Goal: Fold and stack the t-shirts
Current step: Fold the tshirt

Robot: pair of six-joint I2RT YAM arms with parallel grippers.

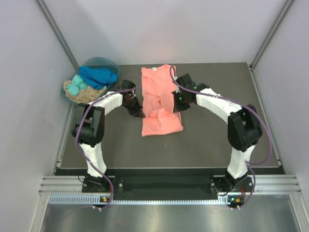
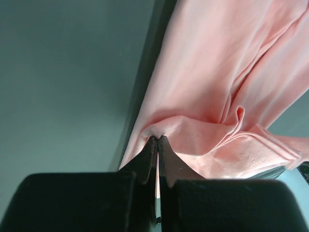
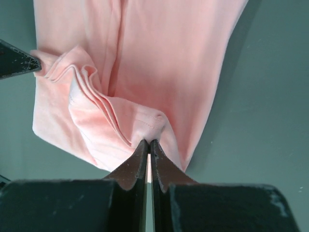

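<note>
Pinching the salmon-pink t-shirt (image 1: pixel 157 99) from both sides, the two arms look busy with a fold. The left gripper (image 2: pixel 158 140) is squeezed tight on a bit of pink cloth at the shirt's left edge. The right gripper (image 3: pixel 149 143) is squeezed tight too, on a stitched bit at the right edge. Between them the cloth is bunched up in soft ridges, not flat.

The shirt lies in the middle of the table (image 1: pixel 217 140), nearer the far edge than the near one, with its neck pointing to the far edge. The upper part lies smooth, and the lower part is lumpy.

At the far left corner sits a round basket (image 1: pixel 112 63). In it wait a blue shirt (image 1: pixel 99 75), a turquoise shirt (image 1: pixel 75 88) and a tan shirt (image 1: pixel 88 96) – none of them folded yet.

So this is likely the first shirt, partway through being folded. The next move probably needs both arms to go together at the same speed, carry the held cloth over the rest and lay it down flat. If one arm pulls ahead, the fold could come out crooked – or the shirt could slide on the table.
</note>
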